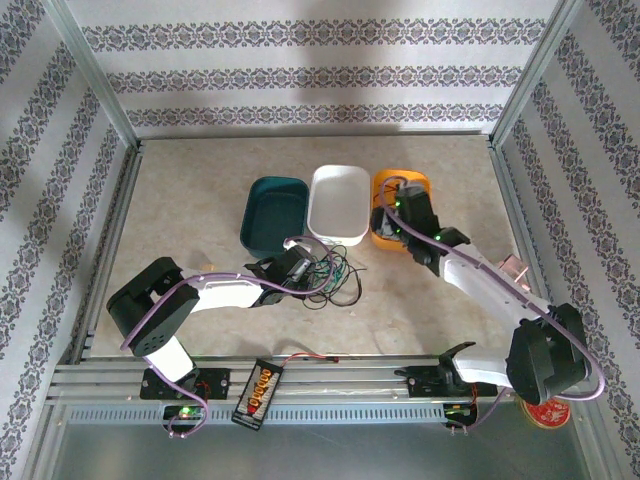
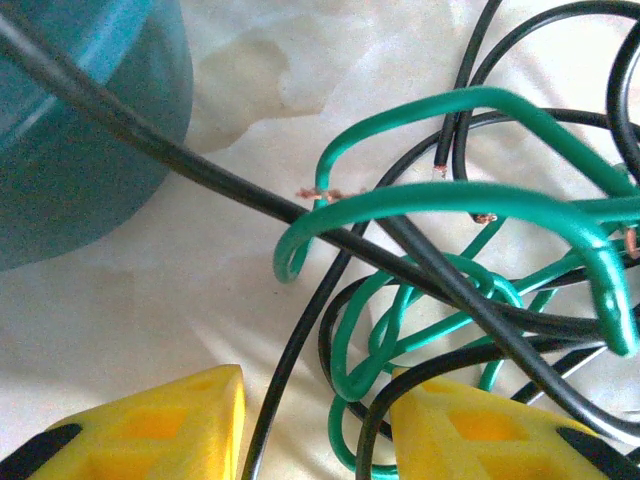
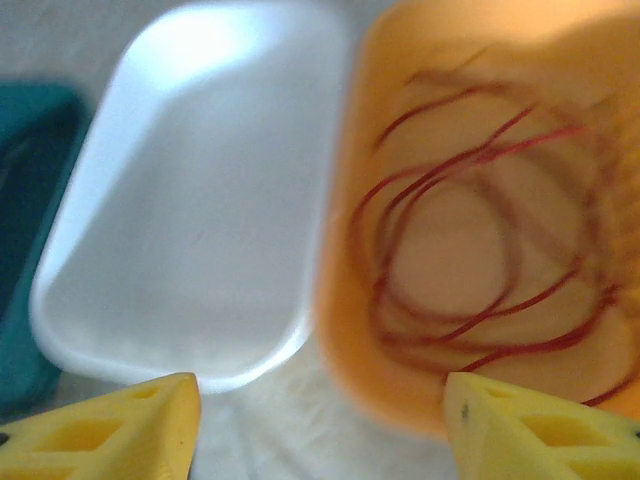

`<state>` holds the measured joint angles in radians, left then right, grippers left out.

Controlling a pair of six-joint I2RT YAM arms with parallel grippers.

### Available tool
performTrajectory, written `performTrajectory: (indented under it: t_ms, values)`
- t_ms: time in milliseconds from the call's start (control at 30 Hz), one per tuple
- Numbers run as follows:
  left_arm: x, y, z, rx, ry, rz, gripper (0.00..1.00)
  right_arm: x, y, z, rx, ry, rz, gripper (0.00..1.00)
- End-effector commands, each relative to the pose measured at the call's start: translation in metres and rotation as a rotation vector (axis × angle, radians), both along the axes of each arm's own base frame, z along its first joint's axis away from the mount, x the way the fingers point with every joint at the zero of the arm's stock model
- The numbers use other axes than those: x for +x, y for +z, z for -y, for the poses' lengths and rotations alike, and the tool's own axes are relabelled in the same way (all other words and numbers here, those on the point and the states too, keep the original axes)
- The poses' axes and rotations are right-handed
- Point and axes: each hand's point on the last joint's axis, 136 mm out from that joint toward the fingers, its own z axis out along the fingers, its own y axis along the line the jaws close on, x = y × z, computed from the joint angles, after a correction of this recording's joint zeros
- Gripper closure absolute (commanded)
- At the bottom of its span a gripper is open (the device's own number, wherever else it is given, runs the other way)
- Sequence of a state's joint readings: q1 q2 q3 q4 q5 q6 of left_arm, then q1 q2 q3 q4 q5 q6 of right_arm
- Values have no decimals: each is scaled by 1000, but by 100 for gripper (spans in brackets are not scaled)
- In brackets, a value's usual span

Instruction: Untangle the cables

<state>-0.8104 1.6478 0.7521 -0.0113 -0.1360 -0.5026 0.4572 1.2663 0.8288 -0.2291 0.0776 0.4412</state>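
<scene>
Right wrist, red cables point(image 3: 385, 240) coiled inside orange tray point(image 3: 340, 330)

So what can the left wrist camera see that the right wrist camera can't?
Left wrist, not right wrist: green cables and black cables tangled on the table. Right wrist, not left wrist: red cables coiled in the orange tray, beside an empty white tray. Both: the teal tray, and open yellow fingers, the left end effector in one, the right end effector in the other.
</scene>
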Motion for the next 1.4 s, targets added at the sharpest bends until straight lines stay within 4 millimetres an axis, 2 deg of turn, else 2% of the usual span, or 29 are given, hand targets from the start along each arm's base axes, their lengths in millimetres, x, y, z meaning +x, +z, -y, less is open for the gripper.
performTrajectory:
  t_ms: [0,133,333,500,800,933,1167,1267,1367]
  values:
    - [0,6,-3,9,8,18,58,-30,-15,-37,120,156,-81,40]
    - [2,7,-2,7,6,21,57,-54,-33,-63,148,263,-158,43]
    - [4,10,1,-16,18,31,57,-80,-52,-77,94,347,-207,44]
    - [5,12,0,-17,16,40,58,-87,-58,-76,27,360,-206,44]
    - [7,18,-3,-30,41,71,57,-72,-69,-52,-17,219,-209,44]
    - [8,34,1,-102,30,127,55,-69,-67,-51,-9,222,-206,43]
    - [5,81,2,-270,1,258,35,-79,-64,-69,34,326,-217,43]
    - [4,97,-4,-298,15,284,30,-82,-65,-76,33,353,-218,43]
    - [4,101,-14,-303,40,271,27,-83,-64,-85,40,381,-222,43]
